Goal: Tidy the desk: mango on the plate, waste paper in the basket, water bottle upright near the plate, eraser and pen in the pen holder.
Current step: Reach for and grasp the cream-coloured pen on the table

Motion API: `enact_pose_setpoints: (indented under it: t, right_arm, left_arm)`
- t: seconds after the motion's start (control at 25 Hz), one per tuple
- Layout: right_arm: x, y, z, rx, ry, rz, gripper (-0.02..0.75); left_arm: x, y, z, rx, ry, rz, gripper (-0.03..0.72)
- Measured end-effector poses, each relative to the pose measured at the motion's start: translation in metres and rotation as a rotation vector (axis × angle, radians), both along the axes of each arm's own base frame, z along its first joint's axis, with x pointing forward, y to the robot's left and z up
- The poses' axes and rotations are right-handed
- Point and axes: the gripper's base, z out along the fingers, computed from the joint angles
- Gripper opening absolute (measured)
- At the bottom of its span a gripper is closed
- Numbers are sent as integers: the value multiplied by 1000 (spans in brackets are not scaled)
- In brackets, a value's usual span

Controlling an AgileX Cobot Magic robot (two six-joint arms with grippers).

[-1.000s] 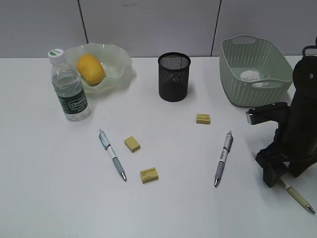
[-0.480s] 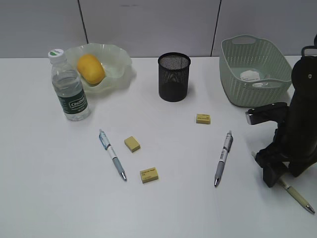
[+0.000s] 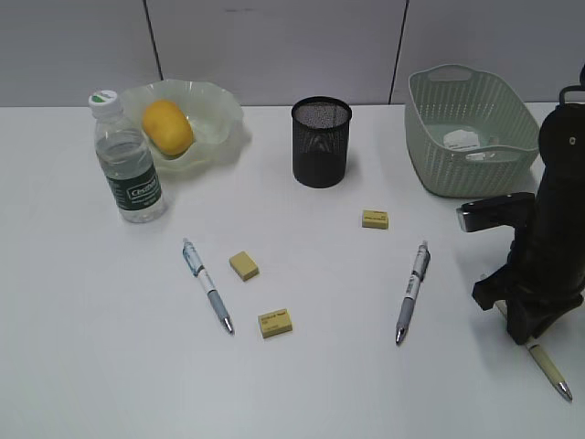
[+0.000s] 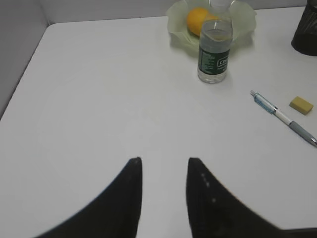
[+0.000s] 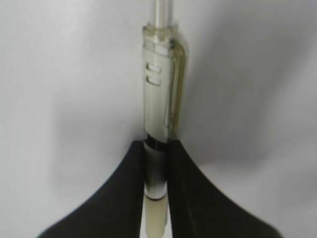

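The beige pen (image 5: 158,124) lies on the white surface (image 3: 110,347) at the near right, well apart from the black mesh pen holder (image 3: 321,142). The right end effector (image 5: 156,173) is pinching its barrel just below the clip. Lift it straight, keep the pinch centred so the pen doesn't swivel, then tip it upright over the holder before release. The left end effector (image 4: 163,193) hangs part-spread over bare surface, holding nothing.

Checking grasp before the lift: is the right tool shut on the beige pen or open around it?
Shut on it. In the right wrist view both fingers press the beige pen barrel, no gap showing.
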Motion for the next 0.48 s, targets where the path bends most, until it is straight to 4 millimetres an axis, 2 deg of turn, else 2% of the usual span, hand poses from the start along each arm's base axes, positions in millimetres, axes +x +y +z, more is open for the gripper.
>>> enact_pose_setpoints:
  t: [0.2,0.36,0.48]
  right_arm:
    - [0,0,0,0,1,-1,113]
    - [-1,4,3,26,42,-75,113]
    - [0,7,15,48,44,-102,113]
  left_arm:
    - [0,0,0,0,0,0,239]
    - [0,0,0,0,0,0,239]
    - [0,0,0,0,0,0,239]
